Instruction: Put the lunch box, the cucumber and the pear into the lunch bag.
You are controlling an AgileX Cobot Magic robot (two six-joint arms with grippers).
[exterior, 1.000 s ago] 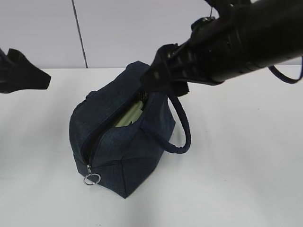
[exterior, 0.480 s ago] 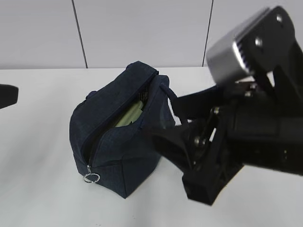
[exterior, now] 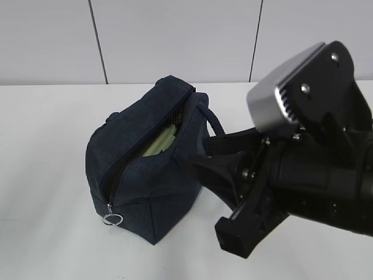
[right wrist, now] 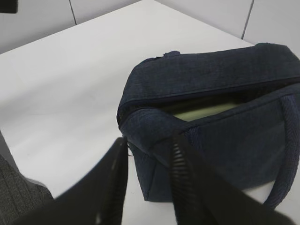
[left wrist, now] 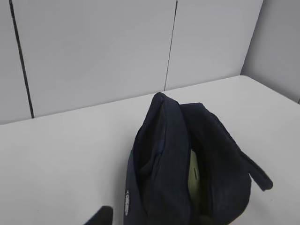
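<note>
Bag [exterior: 148,175] stands on the white table [exterior: 46,175], zipper open, ring pull [exterior: 113,220] hanging at its near end. Pale green lid of the box [exterior: 158,143] shows inside. Right gripper [right wrist: 147,176] beside the bag, jaws apart, holding nothing. Left gripper [left wrist: 101,216] barely in view; jaws about half open, empty.

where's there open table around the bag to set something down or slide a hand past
Bare table lies left of the lunch bag, from the wall down to the front edge, and in the strip behind it along the wall. In front of its zipper ring is free too. The right side is crowded: the right gripper and arm sit close beside the bag and its handle.
</note>
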